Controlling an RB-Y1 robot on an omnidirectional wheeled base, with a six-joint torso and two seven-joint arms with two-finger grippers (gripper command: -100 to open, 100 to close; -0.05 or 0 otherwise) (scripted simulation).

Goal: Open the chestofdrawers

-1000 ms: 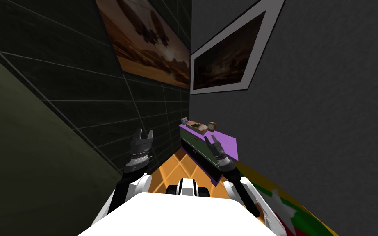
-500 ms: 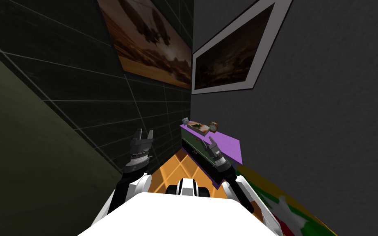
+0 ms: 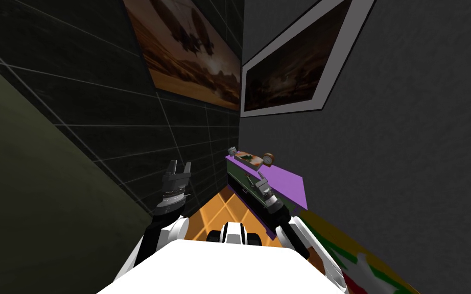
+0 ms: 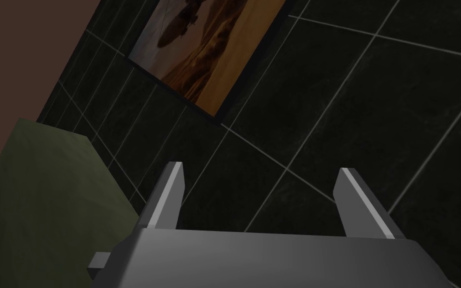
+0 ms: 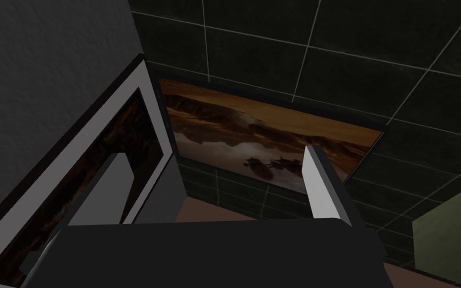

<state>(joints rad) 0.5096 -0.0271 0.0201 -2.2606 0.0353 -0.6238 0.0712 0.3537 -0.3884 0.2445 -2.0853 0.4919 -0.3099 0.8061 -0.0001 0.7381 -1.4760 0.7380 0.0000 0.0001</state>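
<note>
Head view: the right claw, spread wide, hangs at the chest of drawers; the left claw is likewise spread.

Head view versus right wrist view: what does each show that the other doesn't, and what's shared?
Head: the chest of drawers, purple-topped, a clock on it, the left gripper, the orange floor. Right wrist: the right gripper close up, fingers apart. Both: the right gripper, the white-framed picture, the landscape picture, the tiled wall.

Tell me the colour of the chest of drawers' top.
The chest top is purple, its drawer fronts dark green; head view shows it best.
</note>
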